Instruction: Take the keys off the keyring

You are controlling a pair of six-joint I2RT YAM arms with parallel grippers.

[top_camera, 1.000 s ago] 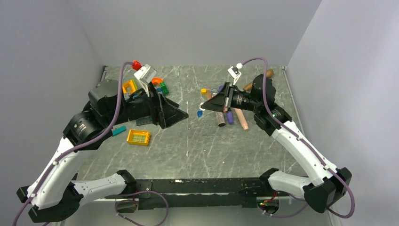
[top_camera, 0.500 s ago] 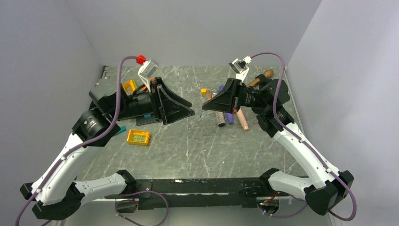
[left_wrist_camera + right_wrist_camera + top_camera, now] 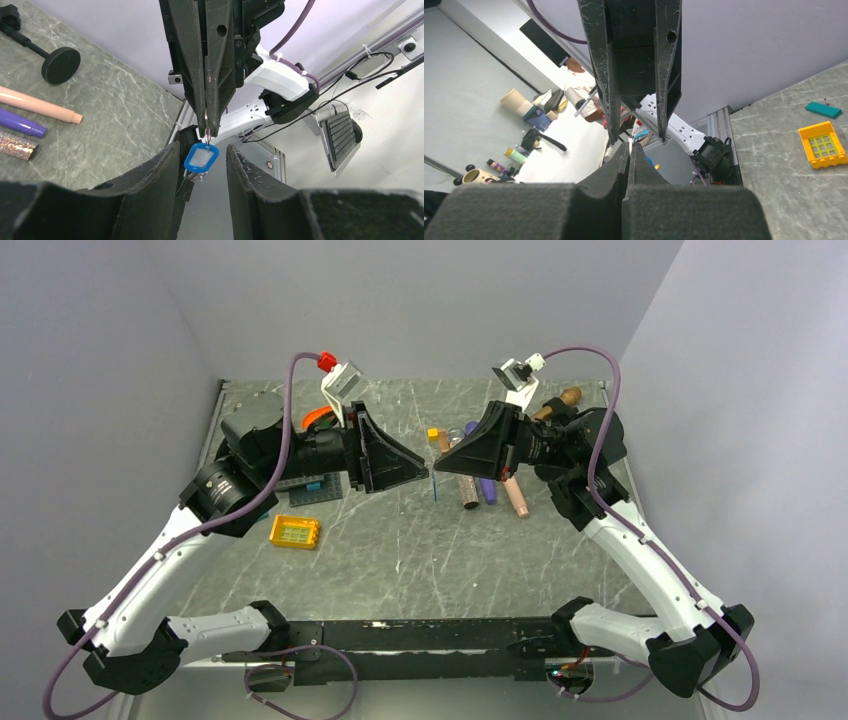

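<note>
The keyring [image 3: 201,157] is a small bright-blue oval loop hanging in the air from a thin metal ring. Something small and silvery hangs just below it; I cannot make it out. My right gripper [image 3: 630,145] is shut on the metal ring and holds it above the table; in the top view [image 3: 440,464] the keyring [image 3: 434,486] dangles edge-on under its tip. My left gripper [image 3: 202,147] is open, tip to tip with the right gripper [image 3: 207,127]. The blue loop hangs between the left fingers without touching them. In the top view the left gripper [image 3: 420,470] is just left of the keyring.
Several pens and tubes [image 3: 490,490] lie under the right gripper, with a small orange cube [image 3: 433,434] behind. A yellow brick [image 3: 294,531] and a dark baseplate [image 3: 305,490] lie at the left. A black disc on a stem [image 3: 60,65] lies nearby.
Both arms have risen and drawn together. The right gripper lifted the keyring off the table, and the left gripper swung right until its open fingers flank the blue loop.
</note>
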